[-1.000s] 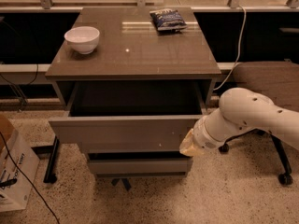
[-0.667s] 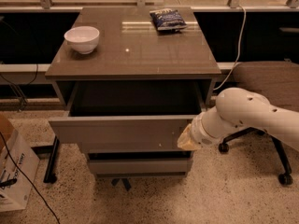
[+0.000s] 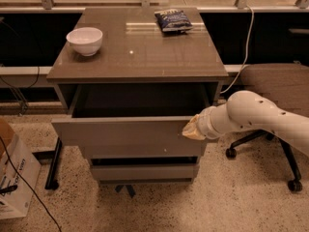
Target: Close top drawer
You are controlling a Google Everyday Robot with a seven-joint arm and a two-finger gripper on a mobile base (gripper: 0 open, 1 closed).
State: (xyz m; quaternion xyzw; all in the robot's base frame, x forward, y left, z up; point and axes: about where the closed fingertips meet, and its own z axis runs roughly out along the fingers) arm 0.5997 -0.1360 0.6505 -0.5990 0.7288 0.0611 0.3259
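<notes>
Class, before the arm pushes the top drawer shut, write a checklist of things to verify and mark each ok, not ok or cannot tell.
1. Top drawer pulled out, needing the push: ok.
2. Gripper at the drawer front: ok, by its right end.
3. Gripper touching the front: cannot tell.
4. Push point centred on the front: not ok.
5. Nothing poking above the drawer rim: ok.
6. Bowl and chip bag on the cabinet top, clear of the drawer's path: ok.
</notes>
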